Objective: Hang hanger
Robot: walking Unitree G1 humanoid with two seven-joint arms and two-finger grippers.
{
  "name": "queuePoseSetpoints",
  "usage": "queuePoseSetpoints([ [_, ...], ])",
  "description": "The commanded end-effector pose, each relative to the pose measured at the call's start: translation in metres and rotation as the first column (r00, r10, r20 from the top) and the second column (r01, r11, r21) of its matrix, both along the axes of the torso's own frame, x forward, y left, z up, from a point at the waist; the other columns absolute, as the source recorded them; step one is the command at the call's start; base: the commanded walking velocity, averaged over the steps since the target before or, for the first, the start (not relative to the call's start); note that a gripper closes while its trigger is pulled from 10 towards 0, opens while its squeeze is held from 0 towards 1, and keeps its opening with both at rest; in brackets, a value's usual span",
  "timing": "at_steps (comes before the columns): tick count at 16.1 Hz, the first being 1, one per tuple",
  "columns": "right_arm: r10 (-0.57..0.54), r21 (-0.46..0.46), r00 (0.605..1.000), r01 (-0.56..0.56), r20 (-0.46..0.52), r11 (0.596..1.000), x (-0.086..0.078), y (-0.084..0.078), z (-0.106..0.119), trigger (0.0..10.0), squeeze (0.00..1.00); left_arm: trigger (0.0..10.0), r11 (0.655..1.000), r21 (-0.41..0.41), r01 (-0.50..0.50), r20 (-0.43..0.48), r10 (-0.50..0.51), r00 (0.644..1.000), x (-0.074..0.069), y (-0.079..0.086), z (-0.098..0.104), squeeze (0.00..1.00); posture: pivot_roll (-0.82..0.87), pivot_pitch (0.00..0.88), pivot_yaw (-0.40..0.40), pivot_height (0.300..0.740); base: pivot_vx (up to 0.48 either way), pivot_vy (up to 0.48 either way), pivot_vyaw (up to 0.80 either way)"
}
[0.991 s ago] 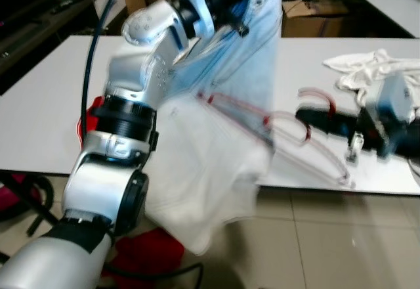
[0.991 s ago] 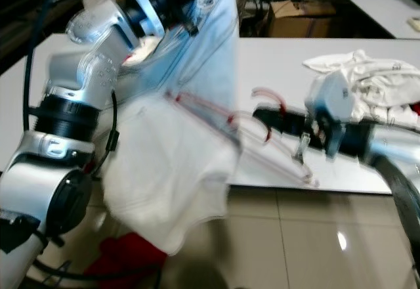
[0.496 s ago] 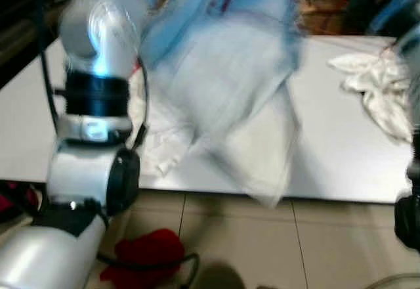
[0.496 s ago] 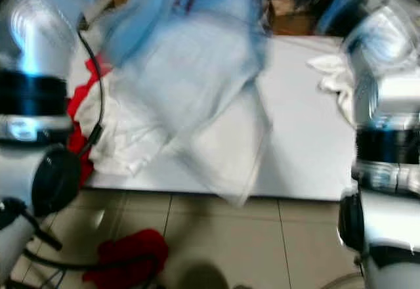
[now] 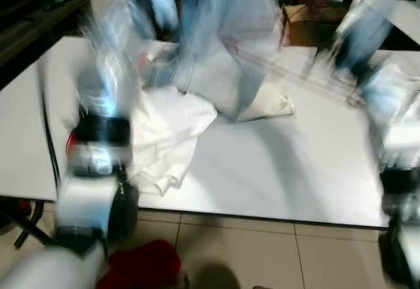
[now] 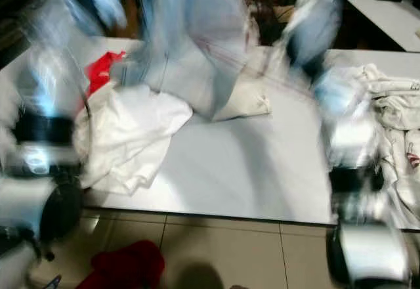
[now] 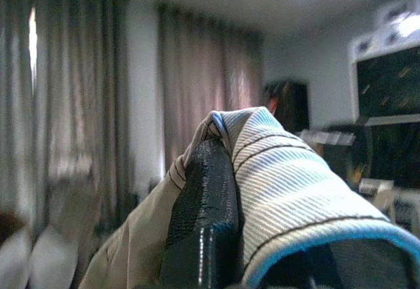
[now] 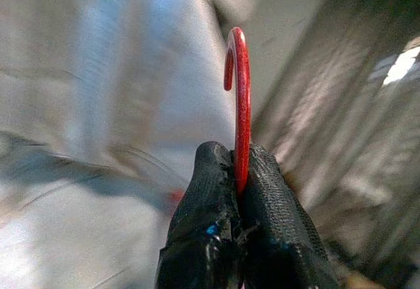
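The red hanger point(image 8: 239, 98) is pinched at its hook stem between the pressed-together fingers of the right gripper point(image 8: 237, 177), raised above the table point(image 5: 275, 164). A light denim garment point(image 7: 282, 190) is clamped over the left gripper point(image 7: 210, 190). The hook should be kept upright and the garment clear of it during the lift. No rail can be made out. White clothes point(image 5: 164, 138) lie heaped on the table, and a red cloth point(image 5: 141, 263) on the floor.

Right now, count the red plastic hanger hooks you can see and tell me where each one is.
1. The red plastic hanger hook is pinched between the right gripper fingers, curling above their tips. Motion blur in the head views may hide others.
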State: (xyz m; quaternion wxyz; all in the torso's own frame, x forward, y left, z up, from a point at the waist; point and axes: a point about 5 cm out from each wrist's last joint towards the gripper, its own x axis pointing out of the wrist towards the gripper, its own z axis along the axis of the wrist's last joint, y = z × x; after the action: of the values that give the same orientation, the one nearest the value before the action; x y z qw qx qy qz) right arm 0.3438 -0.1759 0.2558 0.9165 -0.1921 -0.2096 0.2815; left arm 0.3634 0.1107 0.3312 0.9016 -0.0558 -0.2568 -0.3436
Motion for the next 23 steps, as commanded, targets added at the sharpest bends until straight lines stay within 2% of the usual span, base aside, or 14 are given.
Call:
queuePoseSetpoints([
  [1,0.108,-0.029,0.994,-0.107,0.033,0.994,-0.012,0.017,0.01,10.0,0.0,10.0,0.997,0.045,-0.058,-0.007,0.058,0.998,0.001,0.009,-0.016,0.0,-0.17,0.0,0.018,0.74,0.0,0.0,0.0],
  [2,0.202,-0.061,0.978,-0.205,-0.052,0.977,-0.03,0.025,-0.01,10.0,0.0,10.0,0.977,0.186,-0.104,-0.094,0.123,0.988,0.002,0.013,-0.065,0.0,-0.17,0.0,0.019,0.74,0.0,0.0,0.0],
  [4,0.254,-0.063,0.96,-0.262,-0.117,0.963,-0.054,0.022,-0.024,10.0,0.0,10.0,0.912,0.367,-0.186,-0.195,0.271,0.943,0.001,0.029,-0.116,0.0,-0.17,0.0,0.02,0.74,0.0,0.0,0.0],
  [7,0.241,-0.103,0.956,-0.26,-0.17,0.96,-0.074,0.01,-0.03,10.0,0.0,10.0,0.841,0.497,-0.213,-0.244,0.371,0.896,0.0,0.045,-0.14,0.0,-0.16,0.0,0.018,0.74,0.0,0.0,0.0],
  [8,0.235,-0.113,0.949,-0.262,-0.211,0.958,-0.092,0.002,-0.025,10.0,0.0,10.0,0.775,0.629,-0.064,-0.292,0.312,0.904,-0.013,0.044,-0.169,0.0,-0.16,0.0,0.019,0.74,0.0,0.0,0.0],
  [9,0.236,-0.108,0.945,-0.265,-0.224,0.958,-0.098,-0.001,-0.022,10.0,0.0,10.0,0.755,0.655,-0.029,-0.307,0.301,0.903,-0.017,0.044,-0.177,0.0,-0.16,0.0,0.023,0.74,0.0,0.0,0.0],
  [10,0.238,-0.105,0.939,-0.27,-0.249,0.957,-0.108,-0.008,-0.019,10.0,0.0,10.0,0.745,0.667,-0.002,-0.33,0.297,0.896,-0.021,0.044,-0.187,0.95,-0.16,0.0,0.027,0.74,0.0,0.0,0.0],
  [13,0.162,-0.171,0.932,-0.226,-0.325,0.959,-0.127,-0.034,-0.016,10.0,0.0,10.0,0.756,0.654,-0.03,-0.338,0.328,0.882,-0.018,0.041,-0.19,1.0,-0.17,0.0,0.049,0.74,0.0,0.0,0.0],
  [15,0.096,-0.174,0.946,-0.156,-0.31,0.972,-0.132,-0.052,-0.004,10.0,0.0,10.0,0.765,0.639,0.082,-0.363,0.206,0.909,-0.024,0.026,-0.189,1.0,-0.18,0.0,0.064,0.74,0.0,0.0,0.0],
  [17,0.069,-0.119,0.963,-0.103,-0.26,0.988,-0.137,-0.067,0.021,10.0,0.0,10.0,0.712,0.655,0.253,-0.411,0.055,0.91,-0.041,0.008,-0.202,1.0,-0.19,0.0,0.067,0.74,0.0,0.0,0.0],
  [19,0.012,-0.046,0.982,-0.021,-0.187,0.999,-0.133,-0.077,0.039,10.0,0.0,10.0,0.672,0.685,0.28,-0.39,0.013,0.921,-0.051,-0.005,-0.21,1.0,-0.19,0.0,0.067,0.74,0.0,0.0,0.0],
  [21,-0.097,-0.01,0.972,0.097,-0.214,0.995,-0.119,-0.076,0.028,10.0,0.0,10.0,0.504,0.813,0.29,-0.332,-0.008,0.943,-0.06,0.006,-0.214,1.0,-0.19,0.0,0.073,0.74,0.0,0.0,0.0],
  [22,-0.168,0.007,0.948,0.177,-0.271,0.984,-0.112,-0.078,0.017,10.0,0.0,10.0,0.381,0.877,0.292,-0.305,-0.026,0.952,-0.065,0.018,-0.215,1.0,-0.19,0.0,0.076,0.74,0.0,0.0,0.0],
  [23,-0.185,0.033,0.937,0.204,-0.295,0.978,-0.108,-0.077,0.011,10.0,0.0,10.0,0.351,0.893,0.283,-0.289,-0.038,0.957,-0.068,0.026,-0.211,1.0,-0.19,0.0,0.078,0.74,0.0,0.0,0.0],
])
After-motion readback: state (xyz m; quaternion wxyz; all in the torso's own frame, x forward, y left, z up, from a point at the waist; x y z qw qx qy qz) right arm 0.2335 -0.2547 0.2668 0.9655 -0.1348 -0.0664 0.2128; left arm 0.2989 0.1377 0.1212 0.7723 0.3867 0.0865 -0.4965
